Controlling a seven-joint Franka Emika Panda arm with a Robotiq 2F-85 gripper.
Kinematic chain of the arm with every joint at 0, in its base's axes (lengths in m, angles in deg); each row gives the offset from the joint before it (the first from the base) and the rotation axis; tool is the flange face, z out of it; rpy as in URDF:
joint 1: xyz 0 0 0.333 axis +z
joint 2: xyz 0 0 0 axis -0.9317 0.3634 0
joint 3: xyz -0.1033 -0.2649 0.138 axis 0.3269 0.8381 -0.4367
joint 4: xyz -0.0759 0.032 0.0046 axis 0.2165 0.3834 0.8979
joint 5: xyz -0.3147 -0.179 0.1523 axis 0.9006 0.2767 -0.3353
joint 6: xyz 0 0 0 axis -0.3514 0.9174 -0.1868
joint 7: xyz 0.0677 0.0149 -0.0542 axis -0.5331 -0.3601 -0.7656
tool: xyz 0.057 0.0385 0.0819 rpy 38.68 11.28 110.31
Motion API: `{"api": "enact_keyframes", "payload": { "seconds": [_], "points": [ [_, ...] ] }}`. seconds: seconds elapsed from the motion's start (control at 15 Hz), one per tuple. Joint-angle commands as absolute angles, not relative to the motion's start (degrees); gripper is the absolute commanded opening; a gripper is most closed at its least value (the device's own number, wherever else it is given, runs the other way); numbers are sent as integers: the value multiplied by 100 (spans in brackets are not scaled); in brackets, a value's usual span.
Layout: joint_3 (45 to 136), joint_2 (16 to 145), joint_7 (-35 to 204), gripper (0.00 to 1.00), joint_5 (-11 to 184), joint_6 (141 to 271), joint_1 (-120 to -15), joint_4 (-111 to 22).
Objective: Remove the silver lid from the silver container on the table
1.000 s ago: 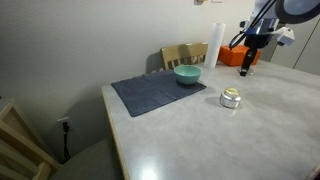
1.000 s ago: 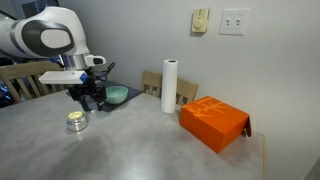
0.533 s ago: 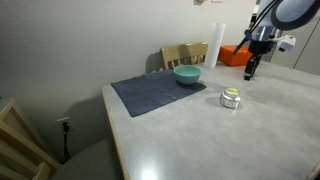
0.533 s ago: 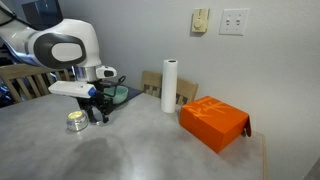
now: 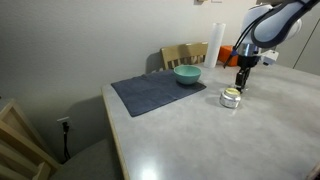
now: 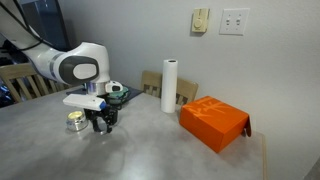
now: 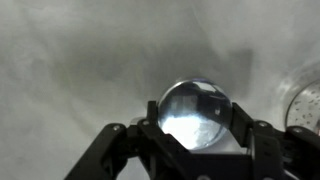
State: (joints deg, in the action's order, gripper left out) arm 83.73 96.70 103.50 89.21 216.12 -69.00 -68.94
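Note:
The silver container point(image 5: 231, 97) stands on the light grey table point(image 5: 200, 140), and it also shows in an exterior view point(image 6: 76, 120) with no lid that I can make out. My gripper point(image 5: 240, 87) hangs low over the table just beside it, as both exterior views show point(image 6: 103, 126). In the wrist view my gripper point(image 7: 193, 114) is shut on a shiny round domed piece, the silver lid point(image 7: 192, 102), held between the two fingers. The container's rim point(image 7: 306, 100) peeks in at the right edge of the wrist view.
A teal bowl point(image 5: 187, 74) sits on a dark mat point(image 5: 150, 95) behind the container. An orange box point(image 6: 214, 122) and a paper towel roll point(image 6: 170, 86) stand farther along the table. Wooden chairs point(image 5: 185, 54) stand at the table's edges.
My gripper has come down from above and moved towards the container, ending low over the table right beside it. The container has not moved.

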Motion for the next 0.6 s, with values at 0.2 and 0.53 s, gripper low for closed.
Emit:
{"api": "enact_keyframes", "payload": {
  "seconds": [0.2,0.53],
  "points": [
    [8359,10058,10328,44,8960,21848,-6919,-6444],
    [8353,10143,10333,44,8959,22036,-6923,-6348]
  ]
}}
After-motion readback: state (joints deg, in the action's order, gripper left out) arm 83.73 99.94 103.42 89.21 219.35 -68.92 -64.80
